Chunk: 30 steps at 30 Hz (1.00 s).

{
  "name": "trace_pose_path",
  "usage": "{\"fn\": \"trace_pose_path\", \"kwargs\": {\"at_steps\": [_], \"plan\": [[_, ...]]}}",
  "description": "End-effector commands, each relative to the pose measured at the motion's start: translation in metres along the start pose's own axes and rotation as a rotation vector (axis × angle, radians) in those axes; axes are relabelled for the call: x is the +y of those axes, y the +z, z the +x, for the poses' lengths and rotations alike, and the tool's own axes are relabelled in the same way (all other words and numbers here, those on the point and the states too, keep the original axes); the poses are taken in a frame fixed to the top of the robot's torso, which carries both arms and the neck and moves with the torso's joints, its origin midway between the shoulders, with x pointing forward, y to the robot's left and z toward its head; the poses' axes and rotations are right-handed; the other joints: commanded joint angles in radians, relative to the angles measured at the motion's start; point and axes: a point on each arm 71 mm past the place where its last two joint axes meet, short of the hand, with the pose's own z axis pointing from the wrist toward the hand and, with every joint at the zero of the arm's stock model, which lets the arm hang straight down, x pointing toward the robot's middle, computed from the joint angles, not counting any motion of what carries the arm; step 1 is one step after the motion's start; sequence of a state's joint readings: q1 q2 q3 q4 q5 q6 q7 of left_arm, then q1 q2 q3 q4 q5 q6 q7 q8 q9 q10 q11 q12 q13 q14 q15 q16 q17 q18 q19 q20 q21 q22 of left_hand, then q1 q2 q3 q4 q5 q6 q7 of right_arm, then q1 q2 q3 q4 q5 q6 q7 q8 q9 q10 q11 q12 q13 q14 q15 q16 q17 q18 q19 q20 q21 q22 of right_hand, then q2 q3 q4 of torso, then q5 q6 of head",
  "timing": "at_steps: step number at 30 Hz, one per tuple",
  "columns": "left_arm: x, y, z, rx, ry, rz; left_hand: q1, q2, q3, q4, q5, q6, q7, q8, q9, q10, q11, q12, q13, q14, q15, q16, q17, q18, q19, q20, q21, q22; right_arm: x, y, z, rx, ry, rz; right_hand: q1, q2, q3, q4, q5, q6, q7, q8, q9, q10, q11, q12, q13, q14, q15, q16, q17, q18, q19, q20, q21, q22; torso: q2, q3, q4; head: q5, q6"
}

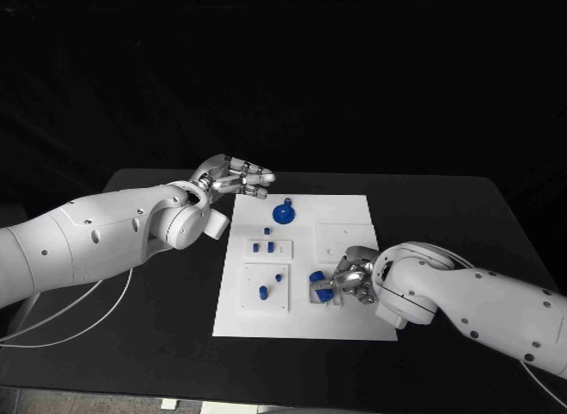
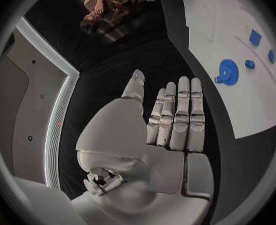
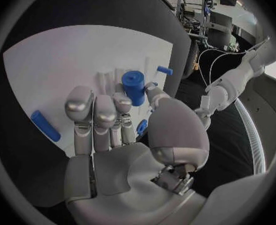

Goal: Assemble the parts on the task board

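Left hand: the left hand hangs over the black surface just off the far left corner of the task board. In the left wrist view its fingers lie straight and pressed side by side, the thumb held a little apart, and nothing is in it.

Right hand: the right hand is down on the near right part of the board. In the right wrist view the fingers are curled forward, close together over the white plate. A small blue piece shows between the thumb and the fingers; whether it is truly pinched I cannot tell.

Blue cylinder: a blue cylinder lies tilted over a white holder on the board just past the right hand's fingertips, close to the thumb tip. In the head view a blue part sits right against this hand's fingers.

Blue bar: a flat blue bar lies on the board beside the right hand, on the side away from the thumb, apart from the fingers.

Small peg: a short blue peg lies beyond the cylinder, further from the right hand.

Blue gear: a round blue gear lies on the far part of the board, near the left hand and well apart from the right one; the left wrist view shows it ahead of the fingertips and off to one side.

Other parts: small blue pieces rest in a white block at the board's left middle, between the two hands, and two more nearer the robot, beside the right hand.
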State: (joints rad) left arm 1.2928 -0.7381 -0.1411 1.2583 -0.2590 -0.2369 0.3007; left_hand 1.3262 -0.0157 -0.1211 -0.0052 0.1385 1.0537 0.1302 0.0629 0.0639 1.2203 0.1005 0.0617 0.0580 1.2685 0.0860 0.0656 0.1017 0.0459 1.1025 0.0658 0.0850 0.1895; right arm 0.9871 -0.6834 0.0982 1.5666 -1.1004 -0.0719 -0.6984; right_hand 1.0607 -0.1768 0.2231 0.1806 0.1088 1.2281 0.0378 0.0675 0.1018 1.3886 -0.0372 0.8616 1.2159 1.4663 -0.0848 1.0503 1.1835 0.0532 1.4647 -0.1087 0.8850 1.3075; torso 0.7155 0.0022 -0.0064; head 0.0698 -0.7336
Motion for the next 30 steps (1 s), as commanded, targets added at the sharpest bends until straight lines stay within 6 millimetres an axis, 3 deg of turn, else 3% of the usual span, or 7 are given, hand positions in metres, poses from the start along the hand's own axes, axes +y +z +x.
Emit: {"fn": "trace_pose_path", "kwargs": {"at_steps": [1,10,12,14,18,26,30], "plan": [[-0.001,0.000,0.002,0.017,-0.002,0.005,-0.003,0.004,0.002,-0.002,0.003,-0.003,0.002,0.001,0.001,-0.004,0.000,-0.002,0.002,-0.006,0.000,-0.001,0.001,-0.007,0.001,0.004,0.002,-0.001,0.002,-0.001,0.003,0.015,-0.023,-0.008,0.000,-0.016,-0.003,0.023,-0.024,-0.002,0.006,-0.003,0.003,-0.001,-0.004,-0.006,-0.001,-0.001,-0.007,-0.003,0.001,0.002,0.039,-0.004,-0.005,0.109,0.000,0.0006,-0.0007,0.002,-0.002],[-0.001,0.000,0.001,0.015,-0.002,0.002,-0.002,0.005,0.002,-0.002,0.003,-0.004,0.002,0.001,0.001,-0.004,0.000,-0.002,0.002,-0.007,0.000,-0.001,0.001,-0.007,0.001,0.004,0.002,-0.002,0.003,-0.003,0.002,0.007,-0.018,-0.024,0.014,-0.010,-0.131,0.102,-0.047,-0.006,0.006,-0.003,0.010,0.000,-0.003,-0.005,-0.001,0.000,-0.007,-0.004,0.004,0.002,0.039,-0.005,-0.005,0.109,0.000,0.0012,-0.0001,0.004,-0.003],[-0.001,0.000,0.001,0.015,-0.002,0.001,-0.002,0.005,0.002,-0.002,0.003,-0.004,0.002,0.001,0.001,-0.004,0.000,-0.002,0.002,-0.007,0.000,-0.001,0.001,-0.007,0.001,0.004,0.002,-0.002,0.002,-0.003,0.002,0.005,-0.017,-0.026,0.009,0.019,-0.196,0.093,-0.007,-0.007,0.007,-0.003,0.012,0.001,-0.004,-0.004,0.000,0.000,-0.006,-0.003,0.005,0.002,0.039,-0.005,-0.004,0.109,0.000,0.0015,0.0000,0.004,-0.004],[-0.001,0.000,0.001,0.014,-0.001,0.001,-0.001,0.005,0.002,-0.001,0.003,-0.004,0.002,0.002,0.001,-0.005,0.001,-0.002,0.002,-0.008,0.001,-0.001,0.001,-0.006,0.000,0.005,0.002,-0.005,0.001,-0.004,0.001,0.004,-0.017,-0.026,-0.012,0.091,-0.323,0.016,0.086,-0.008,0.009,-0.003,0.012,0.001,-0.007,-0.004,0.000,0.000,-0.004,-0.003,0.005,0.002,0.039,-0.005,-0.003,0.109,0.000,0.0015,-0.0001,0.006,-0.005],[0.000,0.000,0.001,0.014,-0.001,0.001,-0.001,0.005,0.002,-0.001,0.003,-0.004,0.002,0.002,0.001,-0.005,0.001,-0.002,0.002,-0.008,0.001,-0.001,0.001,-0.006,0.000,0.005,0.002,-0.005,-0.001,-0.005,0.000,0.001,-0.018,-0.029,-0.021,0.145,-0.394,-0.054,0.101,-0.008,0.007,-0.004,0.015,0.000,-0.003,-0.003,-0.001,0.000,-0.005,-0.002,0.005,0.003,0.039,-0.004,-0.001,0.109,0.000,0.0007,-0.0008,0.008,-0.004],[0.000,0.000,0.000,0.012,0.000,0.000,0.001,0.005,0.003,-0.002,0.003,-0.005,0.002,0.001,0.001,-0.005,0.001,-0.002,0.002,-0.008,0.001,-0.001,0.001,-0.006,0.000,0.005,0.001,-0.008,-0.008,-0.010,-0.006,-0.031,-0.005,-0.051,0.047,0.157,-0.329,-0.151,0.108,-0.001,0.006,-0.004,0.012,0.001,-0.004,0.002,0.000,0.000,-0.007,-0.001,0.004,0.004,0.040,-0.004,-0.002,0.109,-0.001,0.0012,-0.0020,0.005,-0.001],[0.000,0.000,-0.001,0.010,0.001,-0.001,0.003,0.006,0.004,-0.003,0.004,-0.004,0.002,0.001,0.001,-0.005,0.000,-0.002,0.002,-0.008,0.000,-0.001,0.001,-0.006,0.001,0.005,0.002,-0.009,-0.008,-0.012,-0.007,-0.041,-0.027,-0.066,0.087,0.064,-0.135,-0.161,0.022,0.013,0.004,-0.004,0.007,0.001,-0.004,0.003,0.001,0.000,-0.007,-0.002,0.004,0.004,0.039,-0.004,-0.001,0.110,-0.001,0.0008,-0.0017,0.006,-0.001]]}}
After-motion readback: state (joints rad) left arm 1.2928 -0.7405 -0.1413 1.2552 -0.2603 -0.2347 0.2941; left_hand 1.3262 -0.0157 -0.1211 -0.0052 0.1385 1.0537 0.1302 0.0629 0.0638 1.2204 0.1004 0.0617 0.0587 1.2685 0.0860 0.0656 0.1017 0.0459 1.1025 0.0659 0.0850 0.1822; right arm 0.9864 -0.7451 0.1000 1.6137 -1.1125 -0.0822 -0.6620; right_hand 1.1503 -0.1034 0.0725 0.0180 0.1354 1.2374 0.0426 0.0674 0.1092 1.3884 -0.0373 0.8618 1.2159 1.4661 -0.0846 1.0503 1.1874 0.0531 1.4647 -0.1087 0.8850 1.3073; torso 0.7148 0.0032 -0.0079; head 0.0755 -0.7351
